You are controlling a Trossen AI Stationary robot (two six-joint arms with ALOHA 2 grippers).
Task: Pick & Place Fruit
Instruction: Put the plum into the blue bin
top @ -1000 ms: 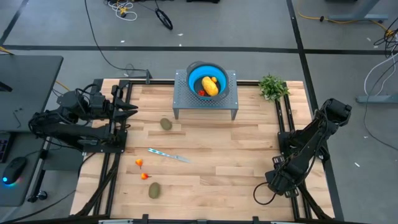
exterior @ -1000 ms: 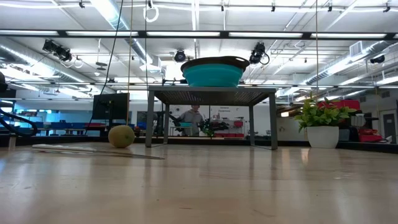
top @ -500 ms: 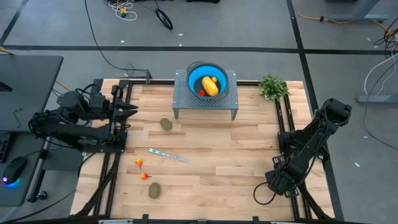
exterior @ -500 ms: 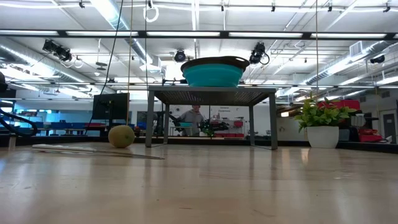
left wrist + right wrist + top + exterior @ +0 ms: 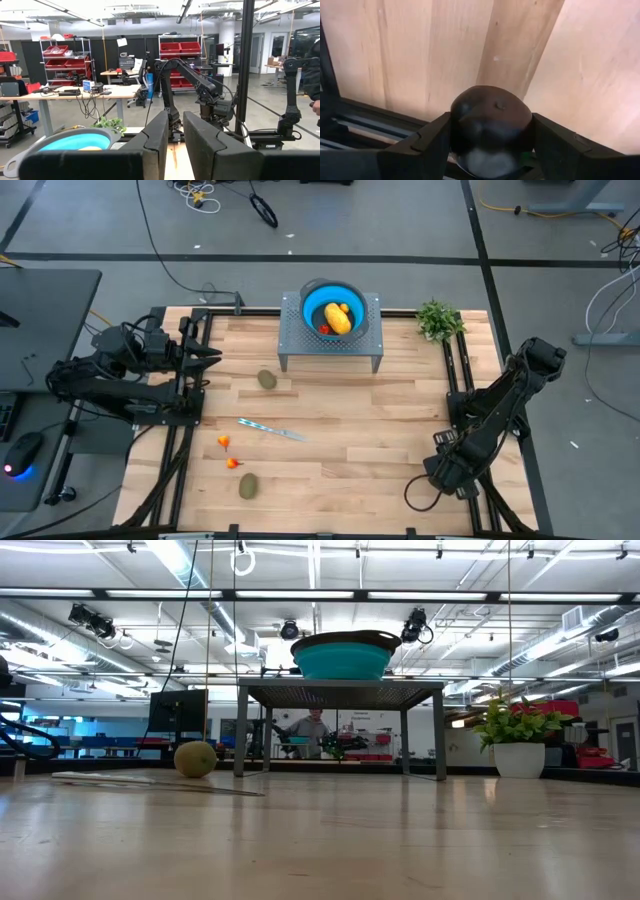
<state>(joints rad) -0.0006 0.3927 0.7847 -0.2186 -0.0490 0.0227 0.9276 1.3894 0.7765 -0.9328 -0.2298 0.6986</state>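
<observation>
Wooden desk (image 5: 400, 430) seen from above, with two dark arms, one at each side edge.

Left tool (image 5: 215, 355) hovering level at the left edge, with only a narrow gap between its fingers (image 5: 155, 137) and nothing held. Right tool (image 5: 430, 478) down low at the right front corner of the desk. One dark rounded thing (image 5: 490, 120) right in front of it, too close to name. This tool is partly open, most likely pinching that thing.

One blue bowl (image 5: 312, 308) on one grey stand (image 5: 290, 340), ahead of the left tool and far across the desk from the right tool. In the bowl, one long yellow-orange fruit (image 5: 338, 320), one smaller yellow piece (image 5: 345, 307) just beside it, and one tiny red piece (image 5: 323, 329).

Two brown-green kiwis on the bare desk. First kiwi (image 5: 266, 379) near the left tool, between it and the stand. Second kiwi (image 5: 247, 485) at the front of the desk, well apart from both tools.

Two tiny red-orange fruits (image 5: 223, 442) (image 5: 233, 463) near each other, between the left tool and the second kiwi.

One slim silvery knife (image 5: 270, 429) lying flat near the middle of the desk, between the two tools. One green plant (image 5: 438, 318) at the far right corner, well away from the right tool.

One person (image 5: 312, 730) far off in the room behind the stand.
</observation>
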